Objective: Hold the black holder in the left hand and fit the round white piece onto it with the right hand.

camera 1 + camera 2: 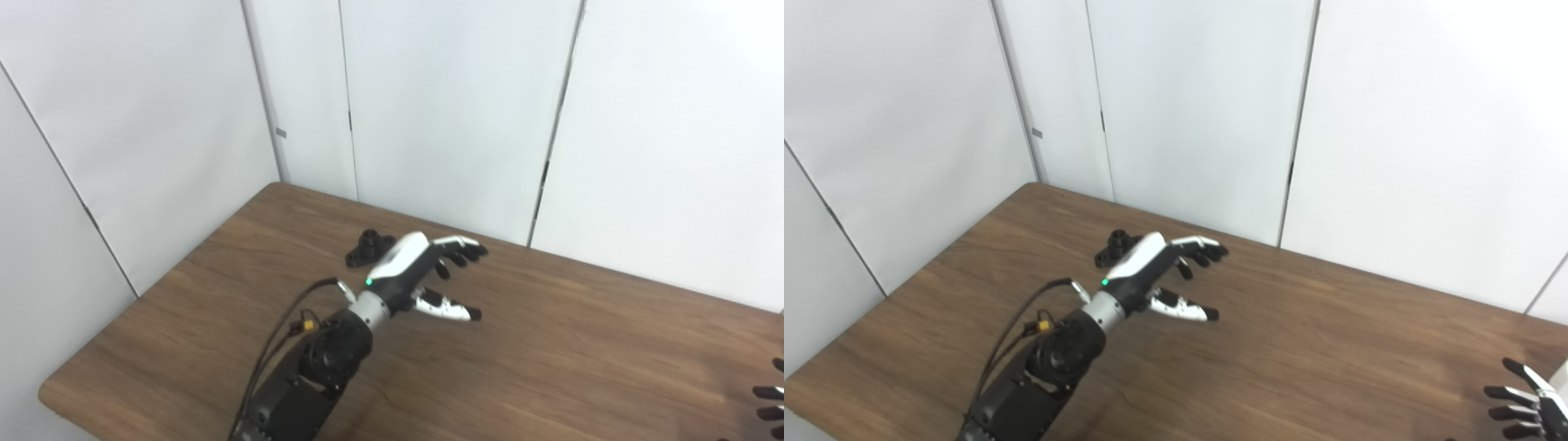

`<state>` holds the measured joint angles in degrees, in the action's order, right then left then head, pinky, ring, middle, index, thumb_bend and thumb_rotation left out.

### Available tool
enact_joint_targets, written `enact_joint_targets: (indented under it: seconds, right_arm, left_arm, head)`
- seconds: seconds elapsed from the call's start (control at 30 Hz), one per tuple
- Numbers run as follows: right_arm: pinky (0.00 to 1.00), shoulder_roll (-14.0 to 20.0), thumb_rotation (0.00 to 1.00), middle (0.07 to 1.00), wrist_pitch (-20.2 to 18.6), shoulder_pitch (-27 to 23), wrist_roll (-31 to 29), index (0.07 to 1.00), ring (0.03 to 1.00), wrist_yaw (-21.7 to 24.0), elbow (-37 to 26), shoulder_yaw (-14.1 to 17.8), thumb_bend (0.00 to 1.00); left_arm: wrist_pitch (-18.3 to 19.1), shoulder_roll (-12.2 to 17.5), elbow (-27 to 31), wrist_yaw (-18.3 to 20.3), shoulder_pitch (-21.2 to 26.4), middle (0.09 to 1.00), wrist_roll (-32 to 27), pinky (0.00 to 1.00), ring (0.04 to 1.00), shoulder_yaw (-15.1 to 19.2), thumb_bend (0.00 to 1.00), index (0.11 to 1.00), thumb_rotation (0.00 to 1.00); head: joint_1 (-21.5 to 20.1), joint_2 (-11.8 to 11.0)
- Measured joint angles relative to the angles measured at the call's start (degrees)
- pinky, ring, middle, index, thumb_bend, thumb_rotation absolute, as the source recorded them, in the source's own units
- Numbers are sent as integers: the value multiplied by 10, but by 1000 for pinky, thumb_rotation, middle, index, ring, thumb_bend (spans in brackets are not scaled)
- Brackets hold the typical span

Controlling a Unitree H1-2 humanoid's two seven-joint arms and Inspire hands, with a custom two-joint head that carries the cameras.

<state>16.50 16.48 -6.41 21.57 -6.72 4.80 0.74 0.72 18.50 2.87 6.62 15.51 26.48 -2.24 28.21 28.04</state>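
Observation:
The black holder (369, 247) lies on the brown table (551, 343), a flat base with a short upright tube, toward the far left. My left hand (422, 272) hovers just right of it and slightly nearer, open, fingers spread and thumb apart, holding nothing. In the right eye view the same holder (1116, 246) shows partly behind the left hand (1160, 275). My right hand (1528, 401) is at the bottom right corner, open with fingers apart; in the left eye view only its fingertips (770, 393) show. No round white piece is in view.
White wall panels (429, 110) stand close behind the table's far edge and along its left side. A black cable (278, 334) loops off the left forearm. The table's left corner edge (46, 392) is near the arm's base.

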Motion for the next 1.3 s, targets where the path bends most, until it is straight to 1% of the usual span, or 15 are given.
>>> enact_joint_targets:
  seconds: [0.1, 0.2, 0.27, 0.33, 0.4, 0.53, 0.63, 0.73, 0.87, 1.0, 1.03, 1.07, 1.17, 1.27, 1.3]
  right_arm:
    - [470, 0, 191, 676, 0, -1, -1, 831, 584, 0, 0, 0, 604]
    - [468, 0, 186, 678, 0, -1, -1, 835, 588, 0, 0, 0, 603]
    - [476, 0, 183, 679, 0, -1, -1, 835, 593, 0, 0, 0, 604]
    - [486, 0, 174, 681, 0, -1, -3, 833, 596, 1, 0, 0, 602]
    - [490, 0, 178, 682, 0, -1, -3, 833, 596, 1, 0, 0, 599]
    - [486, 0, 168, 680, 0, -1, -3, 831, 593, 1, -1, 0, 601]
    - [484, 0, 157, 680, 0, -1, -4, 832, 593, 1, -1, 0, 600]
    - [494, 0, 142, 681, 0, -1, -4, 834, 597, 1, -2, 0, 596]
    - [501, 0, 126, 687, 0, -1, -4, 836, 601, 1, -3, 0, 594]
    - [504, 0, 145, 691, 0, -1, -4, 840, 606, 1, -5, 0, 593]
    - [504, 0, 146, 691, 0, -1, -4, 841, 606, 1, -5, 0, 592]
    - [504, 0, 147, 691, 0, -1, -4, 842, 606, 1, -5, 0, 591]
    - [505, 0, 154, 690, 0, 0, -4, 840, 606, 1, -5, 1, 588]
    - [502, 0, 171, 686, 0, 1, -4, 837, 605, 1, -6, 1, 595]
    - [495, 0, 171, 682, 0, 1, -4, 836, 602, 1, -6, 2, 600]
  left_arm:
    - [8, 7, 1, -20, 1, 799, 35, 645, 765, 10, 817, 763, 101]
    - [11, 21, 9, -36, 8, 819, 60, 669, 795, 22, 820, 750, 84]
    - [17, 28, 16, -45, 16, 825, 70, 678, 805, 34, 835, 738, 41]
    - [27, 32, 17, -52, 23, 823, 75, 662, 800, 45, 833, 735, 31]
    - [33, 36, 17, -59, 27, 826, 75, 648, 795, 54, 824, 734, 38]
    - [38, 47, 17, -63, 29, 847, 76, 667, 822, 65, 828, 723, 41]
    - [54, 52, 14, -73, 31, 851, 89, 663, 833, 71, 839, 712, 76]
    - [59, 64, 3, -87, 31, 869, 111, 666, 862, 71, 834, 713, 128]
    - [75, 72, -16, -95, 39, 901, 125, 692, 925, 73, 887, 711, 192]
    - [85, 72, -42, -114, 48, 970, 133, 792, 994, 74, 942, 707, 237]
    - [85, 72, -48, -121, 50, 985, 135, 835, 997, 74, 948, 705, 245]
    - [85, 72, -53, -132, 51, 993, 139, 854, 999, 75, 957, 702, 252]
    - [86, 70, -72, -158, 56, 1000, 143, 964, 1000, 76, 992, 698, 277]
    - [102, 70, -92, -171, 61, 1000, 148, 997, 1000, 75, 1000, 722, 324]
    - [111, 71, -95, -171, 62, 1000, 152, 999, 1000, 72, 1000, 735, 368]
  head:
    - [2, 0]
    - [2, 0]
    - [2, 2]
    - [2, 4]
    - [3, 4]
    - [2, 5]
    - [1, 6]
    - [1, 6]
    - [1, 7]
    - [-1, 7]
    - [-3, 7]
    - [-3, 8]
    - [-4, 8]
    - [-3, 10]
    - [-3, 10]
